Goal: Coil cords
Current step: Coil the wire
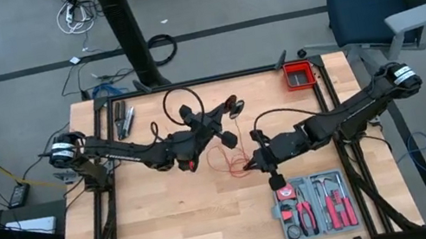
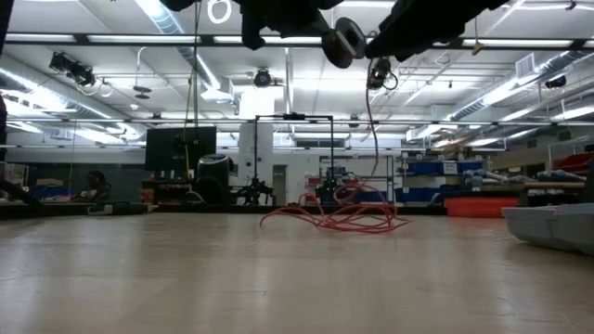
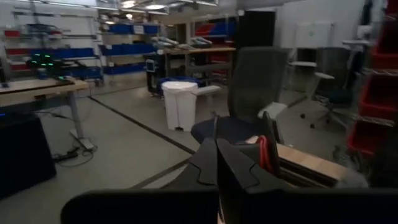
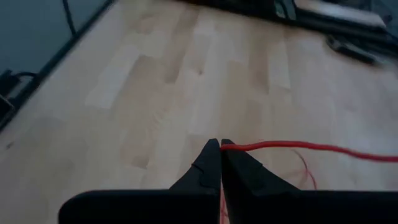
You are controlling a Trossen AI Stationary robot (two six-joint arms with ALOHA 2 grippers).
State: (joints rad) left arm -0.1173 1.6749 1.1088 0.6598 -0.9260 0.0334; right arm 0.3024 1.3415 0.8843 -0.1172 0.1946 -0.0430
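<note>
The thin red cord (image 2: 336, 215) lies in a loose tangle on the middle of the wooden table, and one strand (image 2: 370, 121) rises from it toward the arms overhead. My right gripper (image 1: 249, 166) hangs over the table's middle, tipped down and shut on the cord (image 4: 292, 147). My left gripper (image 1: 234, 106) is held level above the table just left of it, pointing toward the far right corner. It is shut, and red strands (image 3: 264, 154) show beside one finger. My left gripper has red cord strands (image 3: 264, 155) lying against the outer side of one finger. I cannot tell whether any cord is pinched between its fingers. My right gripper pinches the cord (image 4: 229, 146) between its two fingertips, which slant down from the table's right. The cord runs sideways off the tips, lifted clear of the wood, and the rest trails down to the tangle.
A grey tool case (image 1: 314, 205) with red-handled tools lies open near the front right. A red bin (image 1: 299, 76) stands at the far right edge, loose tools (image 1: 123, 118) lie at the far left, and a black cable loop (image 1: 179, 103) lies at the back.
</note>
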